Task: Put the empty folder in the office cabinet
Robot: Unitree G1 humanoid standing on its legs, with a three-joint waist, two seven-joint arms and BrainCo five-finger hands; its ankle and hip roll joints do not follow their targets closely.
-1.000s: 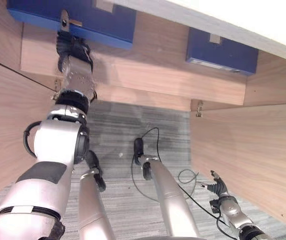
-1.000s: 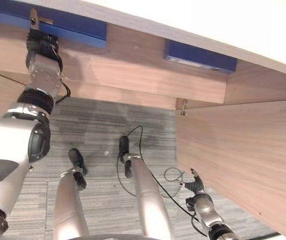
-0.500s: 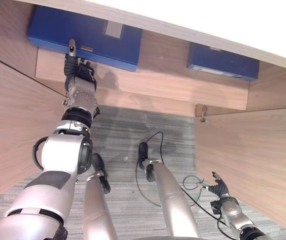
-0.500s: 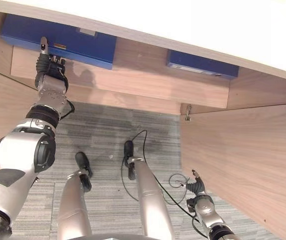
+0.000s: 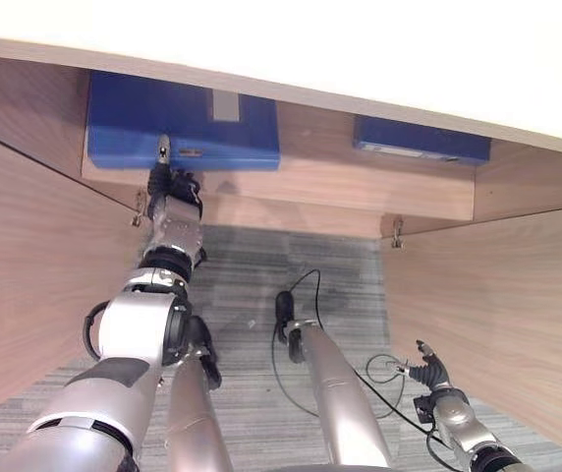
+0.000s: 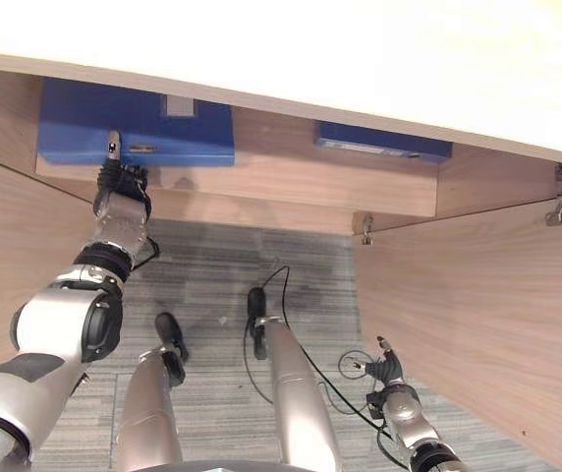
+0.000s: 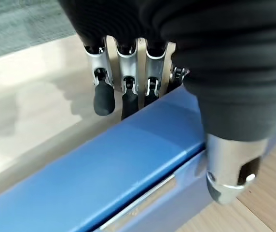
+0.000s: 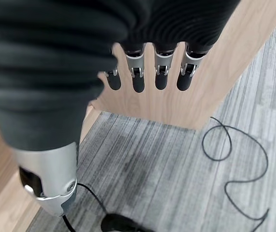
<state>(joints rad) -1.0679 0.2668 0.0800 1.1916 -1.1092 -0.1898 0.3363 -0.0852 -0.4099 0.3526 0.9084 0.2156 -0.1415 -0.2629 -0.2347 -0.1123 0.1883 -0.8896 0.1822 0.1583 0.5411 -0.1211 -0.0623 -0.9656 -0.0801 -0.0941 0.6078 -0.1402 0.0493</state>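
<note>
a: where's the folder?
b: blue folder point(image 5: 181, 133) lies flat on the cabinet shelf point(image 5: 340, 187), at its left end, under the cabinet's top panel point(image 6: 360, 108). a second blue folder point(image 5: 421, 141) sits further right on the same shelf, well apart.
a: left robot hand?
b: left robot hand point(image 5: 171, 192) is up at the folder's front edge. in the wrist view the fingers point(image 7: 103, 92) hang mostly straight, tips just past the folder's edge, thumb point(image 7: 232, 171) laid over the blue cover. not curled round it, so relaxed and open, touching the folder.
a: right one?
b: right robot hand point(image 6: 387, 372) hangs low by the open right cabinet door point(image 6: 477, 315), over grey carpet point(image 5: 261, 265). fingers point(image 8: 138, 77) straight, holding nothing.
a: doors?
b: left door point(image 5: 35, 265) also swung open.
</note>
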